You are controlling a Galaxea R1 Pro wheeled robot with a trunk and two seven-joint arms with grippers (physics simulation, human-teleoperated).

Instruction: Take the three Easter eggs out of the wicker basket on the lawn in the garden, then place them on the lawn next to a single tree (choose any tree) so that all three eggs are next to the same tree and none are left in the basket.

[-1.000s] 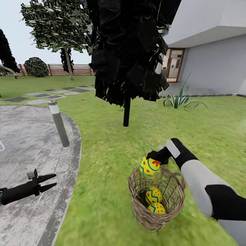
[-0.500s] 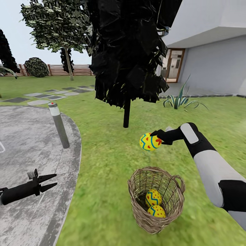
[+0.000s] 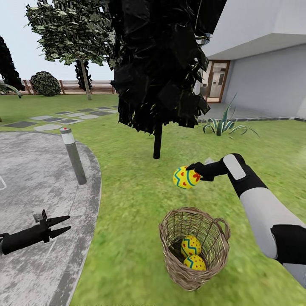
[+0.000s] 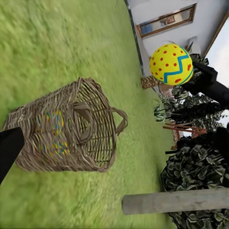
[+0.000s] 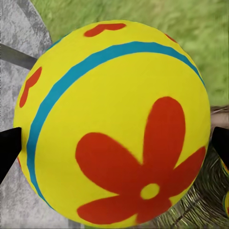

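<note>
Egg point(image 3: 185, 177) gripped by right gripper point(image 3: 194, 169) above basket point(image 3: 193, 267).

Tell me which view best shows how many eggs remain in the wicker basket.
Head view: it looks down into the wicker basket, showing two eggs. The left wrist view shows the basket's side, eggs blurred behind the weave. The right wrist view catches only part of its inside and slivers of eggs behind the held egg.
</note>
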